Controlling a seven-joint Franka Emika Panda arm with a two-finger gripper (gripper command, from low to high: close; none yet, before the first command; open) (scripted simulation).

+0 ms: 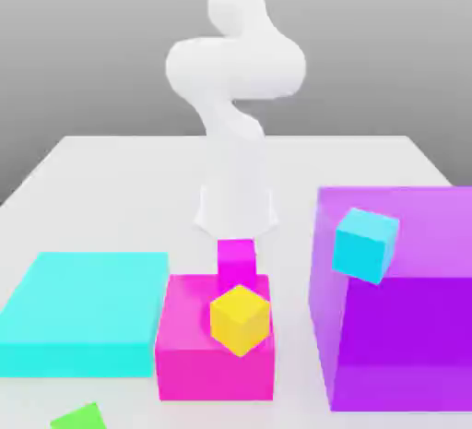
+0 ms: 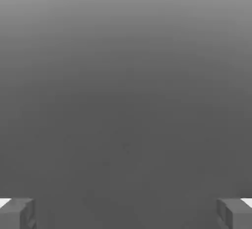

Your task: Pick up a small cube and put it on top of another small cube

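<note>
1. A flat cyan slab (image 1: 83, 312) lies on the white table (image 1: 111, 164) at the exterior view's left.
2. A magenta block (image 1: 189, 349) sits just beside the slab, with a smaller magenta block (image 1: 236, 259) on top of it.
3. A large purple cube (image 1: 406, 326) stands at the exterior view's right.

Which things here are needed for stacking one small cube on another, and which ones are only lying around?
For the job: green cube, gripper with jaws open. The target cube could be the yellow cube or the cyan cube.
Lying about: pink block, purple block, flat cyan slab.
</note>
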